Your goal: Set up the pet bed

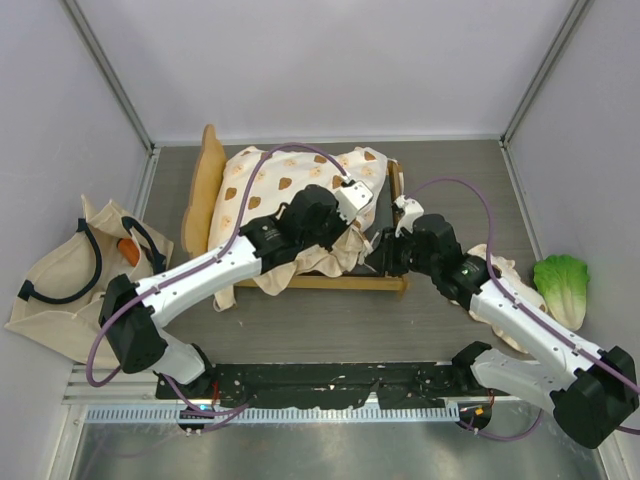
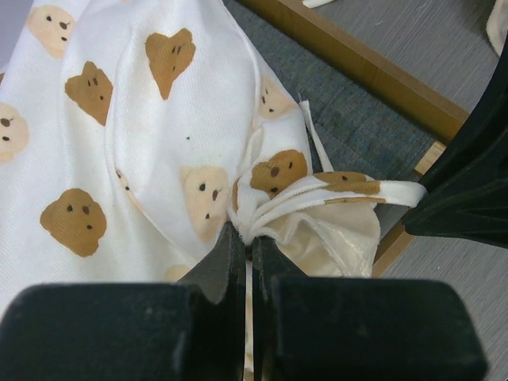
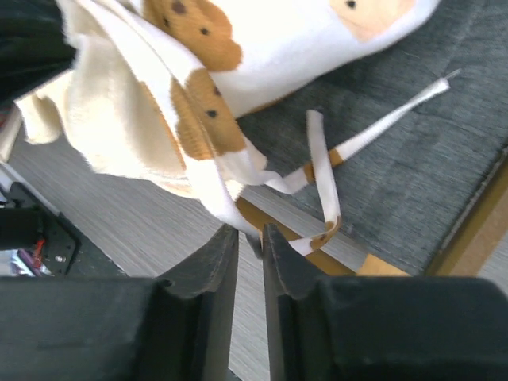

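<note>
Pet bed (image 1: 205, 190) is set far and central on the desk (image 1: 330, 320), with its cushion (image 1: 260, 180) rumpled over the frame. The cushion is judged light, soft and limp, and best taken by a bunched corner. One such corner is pinched in the left hand (image 2: 248, 238). The right hand (image 3: 250, 238) is nearly closed at the tie strips (image 3: 321, 167); whether one is gripped cannot be told.

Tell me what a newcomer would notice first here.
The bear-print cushion lies rumpled on the pet bed at centre, spilling over its near side. The left gripper is shut on a bunched fold of it, while the right gripper sits at a loose cushion tie by the bed's right end. A beige tote bag lies far left, a green lettuce toy far right.
</note>
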Tool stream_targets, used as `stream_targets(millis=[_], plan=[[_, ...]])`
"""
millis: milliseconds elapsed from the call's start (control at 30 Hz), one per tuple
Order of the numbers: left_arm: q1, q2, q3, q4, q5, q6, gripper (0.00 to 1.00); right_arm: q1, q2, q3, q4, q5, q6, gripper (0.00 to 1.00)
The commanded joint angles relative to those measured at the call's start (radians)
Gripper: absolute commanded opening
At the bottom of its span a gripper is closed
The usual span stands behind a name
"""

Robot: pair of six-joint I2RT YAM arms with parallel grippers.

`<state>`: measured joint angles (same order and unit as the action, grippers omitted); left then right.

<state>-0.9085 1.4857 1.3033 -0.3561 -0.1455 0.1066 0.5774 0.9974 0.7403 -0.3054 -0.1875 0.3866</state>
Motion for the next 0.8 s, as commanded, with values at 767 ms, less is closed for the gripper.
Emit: stream_targets(millis=[767], plan=[[0.063, -0.056, -0.009, 0.074, 0.052, -0.065, 0.00, 0.010, -0.112, 0.261, -0.009, -0.349, 0.230, 0.01]])
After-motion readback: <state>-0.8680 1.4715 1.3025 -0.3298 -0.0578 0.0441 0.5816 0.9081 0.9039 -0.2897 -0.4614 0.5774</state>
